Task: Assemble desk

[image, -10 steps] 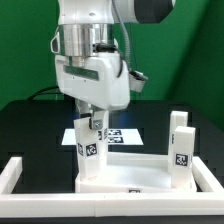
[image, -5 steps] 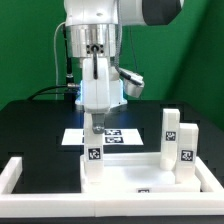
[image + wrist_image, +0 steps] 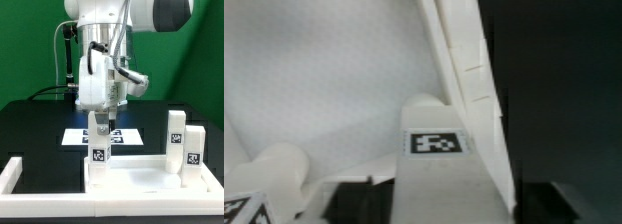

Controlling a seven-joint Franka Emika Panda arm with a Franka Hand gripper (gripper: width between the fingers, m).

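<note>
Claw [image 3: 100, 124] down over the left leg [image 3: 98, 148], fingers either side of its top end. Cannot tell whether pressing on that leg or standing just clear of it: the exterior view hides the contact, and the wrist view shows only a dark finger [image 3: 359, 203] close beside the leg's [image 3: 438, 150] flank.

Left leg: upright, tag facing the camera, at the near corner of the desk top [image 3: 140, 178] on the exterior view's left. Looks seated on or against that corner; the joint itself is too small to read. In the wrist view, rises from the white floor of the desk top [image 3: 313, 80], close along its raised rim [image 3: 464, 60], with black bench beyond the rim.

Desk top: flat on the black bench [image 3: 30, 120], at the near side of the scene, wide side toward the camera, rim up. Lies inside the low white border frame [image 3: 14, 176], one corner of which shows at the near end of the exterior view's left.

Two more legs [image 3: 176, 133] [image 3: 193, 150] upright at the exterior view's right, just beside each other, the second one nearer and showing its tag. Unclear whether standing on the desk top or on the bench just beside it.

Marker board [image 3: 120, 136] flat on the bench behind the left leg, partly covered by leg and claw.
</note>
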